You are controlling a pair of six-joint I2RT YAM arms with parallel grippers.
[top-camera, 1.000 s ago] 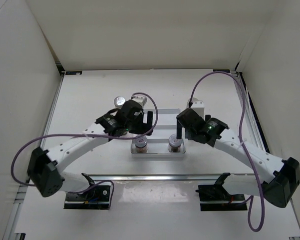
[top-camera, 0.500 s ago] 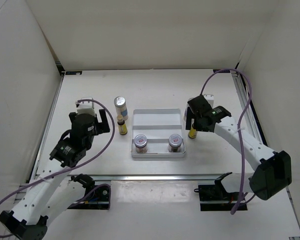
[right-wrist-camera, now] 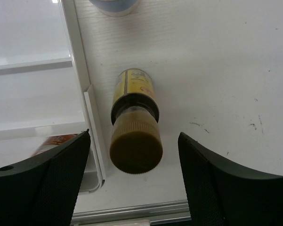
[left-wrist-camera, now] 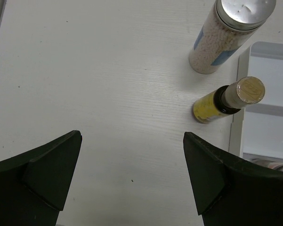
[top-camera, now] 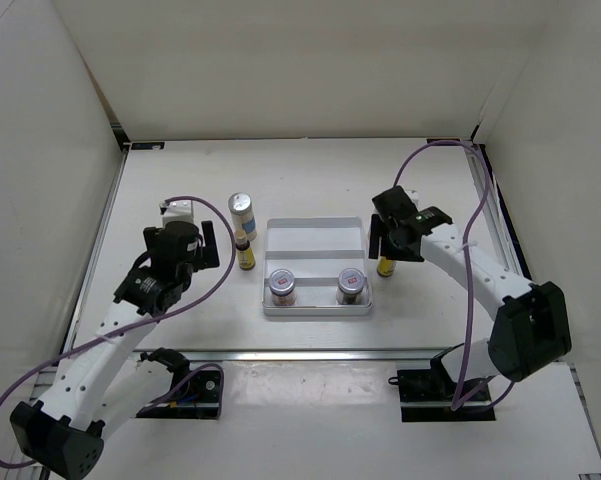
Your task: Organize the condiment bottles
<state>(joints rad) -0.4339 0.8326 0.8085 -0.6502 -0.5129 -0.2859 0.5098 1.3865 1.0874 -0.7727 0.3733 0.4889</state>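
White tray (top-camera: 315, 232) on white table (top-camera: 170, 180), walls around.
Tray sits mid-table ahead of me, shallow, rectangular, with cross dividers (its rim shows in both my wrist views); plain white walls (top-camera: 280, 70) on three sides, metal rail (top-camera: 310, 353) along the near edge.

In the tray (top-camera: 315, 236) near compartment, left jar (top-camera: 281, 287) and right jar (top-camera: 350, 286) are held; tall bottle (top-camera: 241, 212) and small bottle (top-camera: 245, 254) are stood just left of it, second small bottle (top-camera: 385, 265) just right.

In the right wrist view the top edge cuts a bottle (right-wrist-camera: 114, 5) down to a blue-grey curved sliver, and one of the fingers (right-wrist-camera: 42, 183) hides all but an orange scrap of a jar (right-wrist-camera: 56, 142). The left wrist view clips the tall white bottle (left-wrist-camera: 228, 35) at its cap and the tray (left-wrist-camera: 268, 70) at the right edge.
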